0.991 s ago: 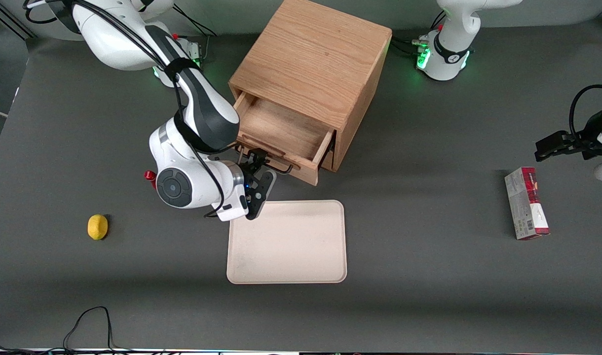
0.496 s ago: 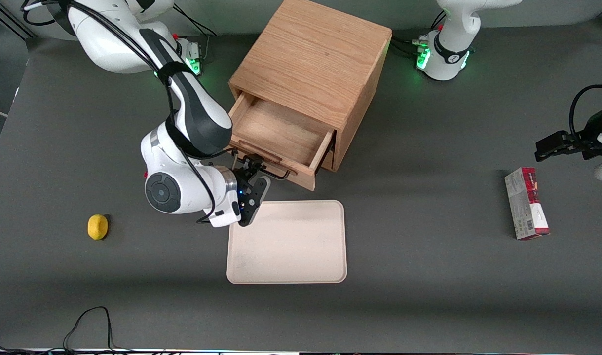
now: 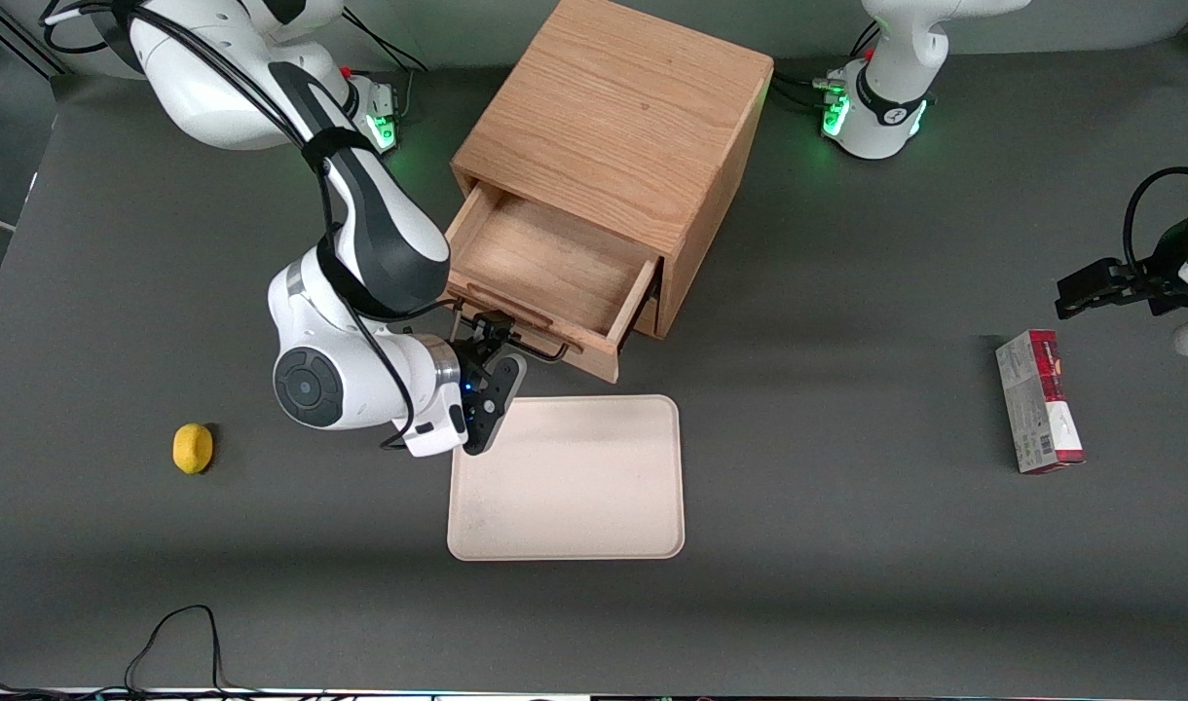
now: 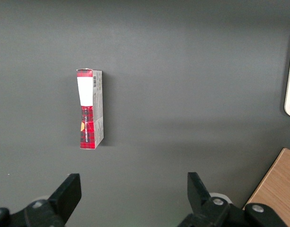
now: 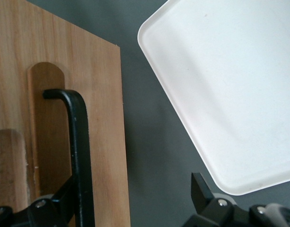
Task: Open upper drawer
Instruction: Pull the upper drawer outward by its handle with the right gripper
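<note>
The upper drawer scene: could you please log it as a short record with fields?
upper drawer: pulled out, inside bare
handle: black wire, on the drawer front
claw: at the handle, one finger beside the bar
tray: on the table, nearer the front camera than the drawer
lemon: toward the working arm's end

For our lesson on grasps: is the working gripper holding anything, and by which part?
Nothing is clamped: the gripper is open at the upper drawer's black handle, which lies between its spread fingers, close beside one.

Robot lab, dark mat (image 3: 847,545), bench-mounted arms
</note>
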Controlling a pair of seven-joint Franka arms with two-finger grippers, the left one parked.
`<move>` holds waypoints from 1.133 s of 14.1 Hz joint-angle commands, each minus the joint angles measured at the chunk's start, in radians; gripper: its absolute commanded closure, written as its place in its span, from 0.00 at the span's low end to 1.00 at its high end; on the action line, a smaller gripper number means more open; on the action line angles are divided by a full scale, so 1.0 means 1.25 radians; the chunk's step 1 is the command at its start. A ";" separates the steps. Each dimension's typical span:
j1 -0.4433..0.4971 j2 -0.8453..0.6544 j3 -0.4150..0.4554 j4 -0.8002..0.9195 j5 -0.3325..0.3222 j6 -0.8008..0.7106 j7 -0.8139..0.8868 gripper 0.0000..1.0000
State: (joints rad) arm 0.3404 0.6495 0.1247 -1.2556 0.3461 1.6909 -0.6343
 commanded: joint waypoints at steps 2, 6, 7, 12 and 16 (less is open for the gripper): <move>-0.013 0.029 0.003 0.041 -0.013 -0.003 -0.020 0.00; -0.034 0.042 0.003 0.053 -0.018 -0.003 -0.020 0.00; -0.038 0.046 0.003 0.058 -0.018 -0.003 -0.020 0.00; -0.046 0.062 0.003 0.089 -0.018 -0.003 -0.019 0.00; -0.054 0.069 0.003 0.105 -0.019 -0.003 -0.019 0.00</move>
State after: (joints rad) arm 0.2869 0.7021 0.1246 -1.1841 0.3428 1.6917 -0.6413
